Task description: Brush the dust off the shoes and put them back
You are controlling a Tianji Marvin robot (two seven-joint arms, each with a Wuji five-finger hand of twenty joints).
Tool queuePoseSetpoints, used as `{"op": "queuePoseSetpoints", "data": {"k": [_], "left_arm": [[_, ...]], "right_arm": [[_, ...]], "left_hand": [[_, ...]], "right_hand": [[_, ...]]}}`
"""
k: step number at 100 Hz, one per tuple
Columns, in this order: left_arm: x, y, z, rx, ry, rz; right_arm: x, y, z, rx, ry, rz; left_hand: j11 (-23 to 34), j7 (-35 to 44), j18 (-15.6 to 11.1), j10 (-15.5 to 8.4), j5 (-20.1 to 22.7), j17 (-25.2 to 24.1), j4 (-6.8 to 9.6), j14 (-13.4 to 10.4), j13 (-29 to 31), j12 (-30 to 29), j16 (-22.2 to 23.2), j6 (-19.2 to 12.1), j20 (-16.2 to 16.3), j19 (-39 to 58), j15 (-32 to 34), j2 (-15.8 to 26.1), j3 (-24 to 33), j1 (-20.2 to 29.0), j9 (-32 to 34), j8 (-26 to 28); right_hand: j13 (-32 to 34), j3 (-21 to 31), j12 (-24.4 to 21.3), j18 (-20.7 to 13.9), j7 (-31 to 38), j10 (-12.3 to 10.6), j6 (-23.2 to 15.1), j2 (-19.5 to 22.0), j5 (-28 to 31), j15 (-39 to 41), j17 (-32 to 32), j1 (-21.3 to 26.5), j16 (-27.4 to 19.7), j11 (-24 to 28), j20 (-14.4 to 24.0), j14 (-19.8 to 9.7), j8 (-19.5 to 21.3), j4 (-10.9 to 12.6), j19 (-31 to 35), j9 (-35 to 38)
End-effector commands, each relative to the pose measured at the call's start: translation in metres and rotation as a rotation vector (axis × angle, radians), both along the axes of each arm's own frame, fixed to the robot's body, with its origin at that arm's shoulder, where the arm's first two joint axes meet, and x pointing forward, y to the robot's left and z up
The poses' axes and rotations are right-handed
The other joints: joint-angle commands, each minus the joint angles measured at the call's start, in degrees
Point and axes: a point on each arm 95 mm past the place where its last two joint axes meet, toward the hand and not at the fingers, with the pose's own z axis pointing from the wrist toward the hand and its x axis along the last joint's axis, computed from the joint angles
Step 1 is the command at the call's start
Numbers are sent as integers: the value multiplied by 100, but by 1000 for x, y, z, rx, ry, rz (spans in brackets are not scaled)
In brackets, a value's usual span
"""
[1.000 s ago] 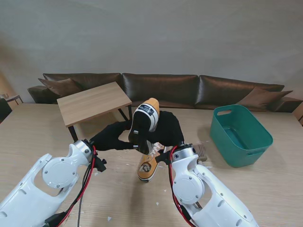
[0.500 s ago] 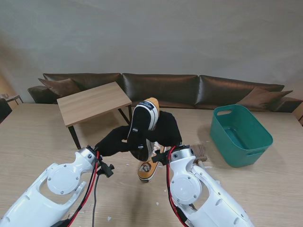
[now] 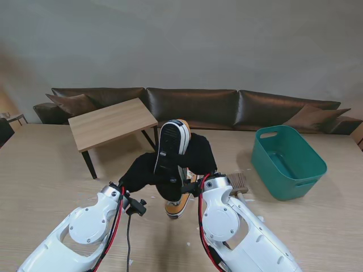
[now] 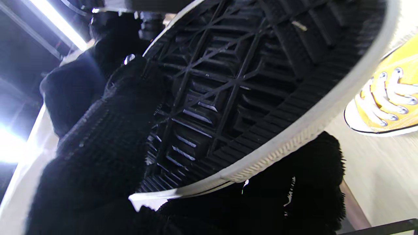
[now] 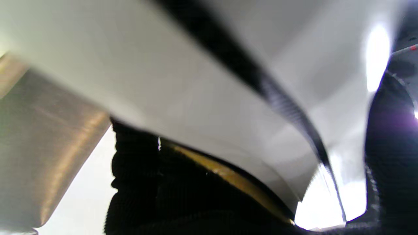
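Note:
A yellow canvas shoe (image 3: 173,144) is held up over the table, its black sole and white rim turned toward me. My left hand (image 3: 142,170), in a black glove, grips its lower end; in the left wrist view its fingers (image 4: 107,130) lie across the sole (image 4: 245,81). My right hand (image 3: 199,153), also in a black glove, holds the shoe's far side. The right wrist view shows blurred white rubber (image 5: 183,85), a strip of yellow canvas and dark fingers (image 5: 140,182). The second yellow shoe (image 3: 180,204) lies on the table under the raised one, also seen beside the sole (image 4: 388,104). A brush (image 3: 239,181) lies by my right forearm.
A green plastic basket (image 3: 309,170) stands on the table at the right. A small wooden side table (image 3: 110,122) stands at the far left, with a brown sofa (image 3: 227,107) behind. Small white scraps (image 3: 131,262) lie on the table top near me.
The raised shoe has turned, so its sole faces me more squarely. My left arm has swung in toward the middle, and my right forearm has shifted slightly left.

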Motion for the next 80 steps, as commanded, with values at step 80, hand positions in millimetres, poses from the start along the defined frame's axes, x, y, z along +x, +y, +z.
{"op": "queuePoseSetpoints", "data": {"k": [80], "left_arm": [[-7, 25, -9, 22, 72, 185]], "right_arm": [[13, -14, -16, 34, 147, -15]], "left_hand": [[533, 2265, -595, -457, 343, 1244, 241, -988, 1145, 324, 368, -544, -509, 422, 1849, 279, 1454, 1075, 624, 406]], "right_hand": [[-2124, -538, -1103, 517, -1758, 291, 859, 1734, -4266, -116, -2982, -411, -193, 352, 578, 676, -1332, 1431, -1002, -3253]]}}
